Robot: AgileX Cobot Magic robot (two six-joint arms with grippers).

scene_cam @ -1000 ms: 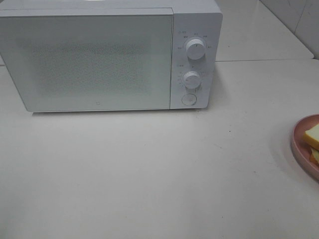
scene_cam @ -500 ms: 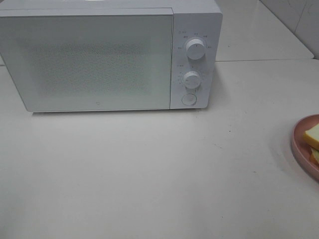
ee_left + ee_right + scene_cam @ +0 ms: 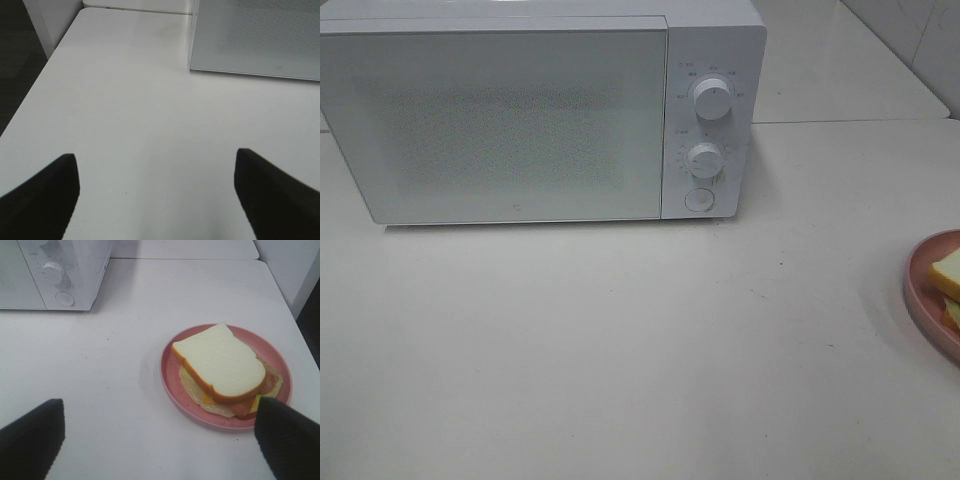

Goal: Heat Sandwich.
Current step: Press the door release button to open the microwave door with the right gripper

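The sandwich (image 3: 220, 367), pale bread slices with an orange-red filling, lies on a round pink plate (image 3: 172, 385) in the right wrist view. At the right edge of the high view only a corner of the sandwich (image 3: 948, 272) and a slice of the plate (image 3: 920, 300) show. My right gripper (image 3: 157, 440) hovers open just short of the plate, its dark fingertips (image 3: 287, 437) wide apart. Over bare table, my left gripper (image 3: 157, 195) is open too, in front of the microwave's lower left corner. Neither gripper shows in the high view.
A white microwave (image 3: 520, 120) with its door shut stands at the back of the white table (image 3: 620, 340). Two knobs (image 3: 712, 97) and a round button (image 3: 699, 200) sit on its right panel. The table's left edge (image 3: 30, 95) drops to a dark floor.
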